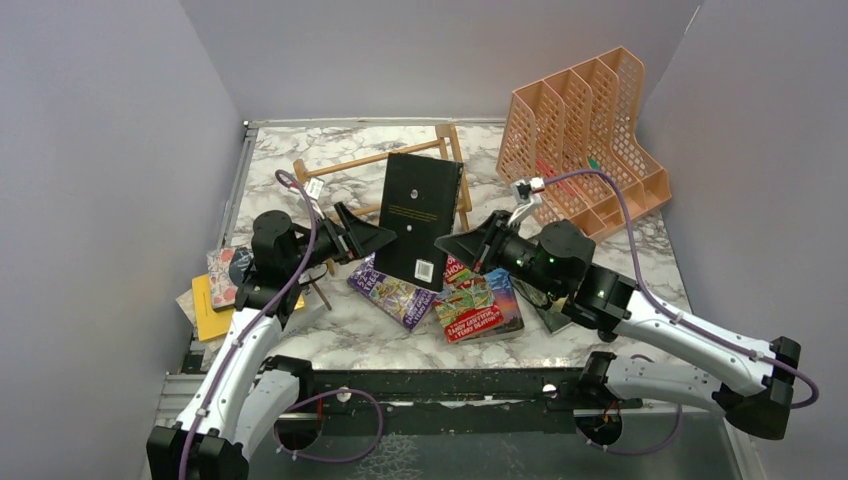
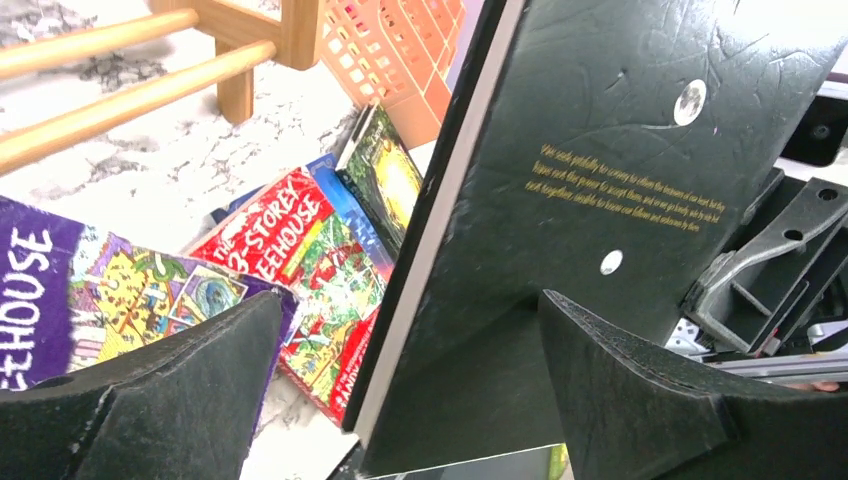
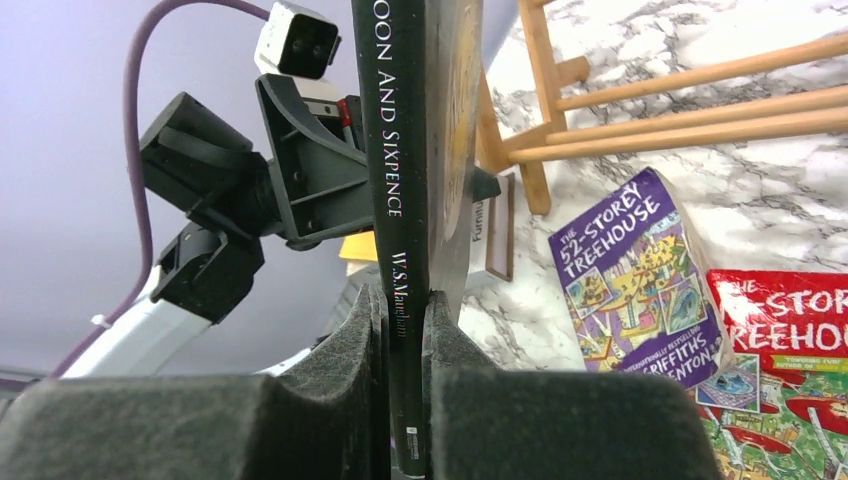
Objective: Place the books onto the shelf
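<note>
My right gripper (image 1: 452, 246) (image 3: 403, 300) is shut on the lower spine of a black book (image 1: 418, 215) (image 3: 400, 150), holding it upright above the table's middle. My left gripper (image 1: 372, 236) (image 2: 410, 300) is open, and the black book's (image 2: 620, 180) free edge stands between its fingers without touching them. Behind the book is the light-wood dowel shelf (image 1: 380, 160) (image 2: 130, 90) (image 3: 680, 110). A purple book (image 1: 392, 290) (image 2: 60, 290) (image 3: 635, 280) and a red book (image 1: 470, 305) (image 2: 300, 250) (image 3: 780, 320) lie flat under the held one.
A peach mesh organiser (image 1: 585, 140) (image 2: 390, 50) stands at the back right. A yellow book (image 1: 205, 310) and another book (image 1: 222, 272) lie at the table's left edge by the left arm. Purple walls close in three sides.
</note>
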Action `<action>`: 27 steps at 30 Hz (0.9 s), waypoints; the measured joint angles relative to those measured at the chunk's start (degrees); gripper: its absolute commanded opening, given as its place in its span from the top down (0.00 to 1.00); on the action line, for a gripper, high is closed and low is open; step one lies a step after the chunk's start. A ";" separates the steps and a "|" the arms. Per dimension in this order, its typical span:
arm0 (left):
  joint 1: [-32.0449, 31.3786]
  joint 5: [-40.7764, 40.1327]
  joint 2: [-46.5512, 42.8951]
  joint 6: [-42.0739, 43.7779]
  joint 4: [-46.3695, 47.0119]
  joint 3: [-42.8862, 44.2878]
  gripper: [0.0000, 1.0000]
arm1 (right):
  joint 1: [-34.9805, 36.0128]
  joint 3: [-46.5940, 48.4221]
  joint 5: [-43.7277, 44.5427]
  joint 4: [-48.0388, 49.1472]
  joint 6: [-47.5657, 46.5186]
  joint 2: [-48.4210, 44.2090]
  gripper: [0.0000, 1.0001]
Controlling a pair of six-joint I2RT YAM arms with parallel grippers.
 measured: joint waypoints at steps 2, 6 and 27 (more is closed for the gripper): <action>0.00 0.07 0.00 1.33 -1.25 1.42 0.01 | -0.02 -1.05 -0.02 1.07 0.52 -1.86 0.99; 0.00 3.15 -0.02 -0.22 1.79 2.05 0.01 | -0.04 -3.52 -0.90 3.43 2.21 -4.72 0.99; 0.44 16.15 -3.80 -15.58 18.32 5.64 1.00 | -0.59 -9.84 -6.97 14.53 6.88 -7.50 0.52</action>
